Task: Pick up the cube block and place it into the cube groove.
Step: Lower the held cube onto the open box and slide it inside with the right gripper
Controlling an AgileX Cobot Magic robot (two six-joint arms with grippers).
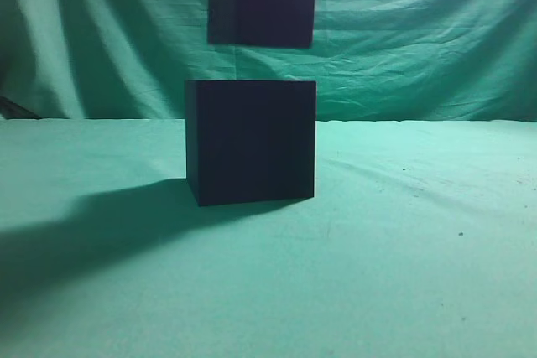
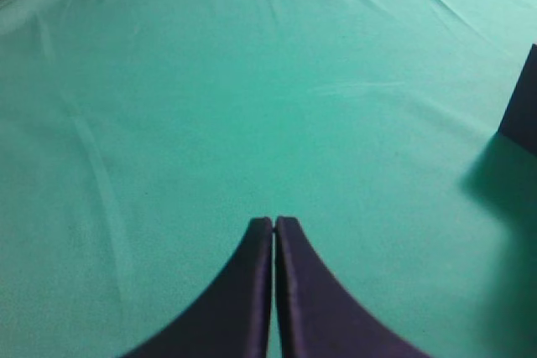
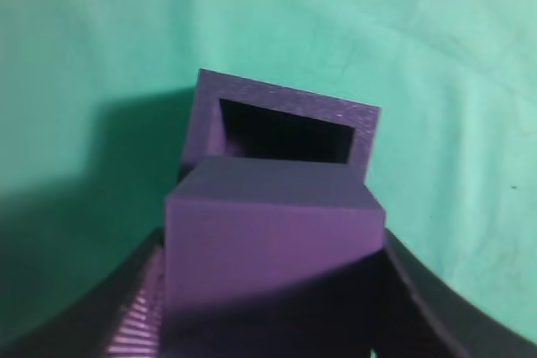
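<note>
My right gripper (image 3: 273,308) has its jaws clamped on the cube block (image 3: 273,241), one on each side. I see the block held in the air directly above the cube groove (image 1: 251,142), clear of its open top (image 3: 285,133). The groove stands on the green worktop (image 1: 403,249), near the middle. My left gripper (image 2: 274,228) hangs over bare cloth, jaws together and holding nothing.

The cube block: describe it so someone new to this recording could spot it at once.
Start from the green cloth and find the large dark box, the cube groove, open-topped in the right wrist view. The cube block hangs directly above it, held between the right gripper fingers. It is the smaller, solid purple cube, off the cloth.
</note>
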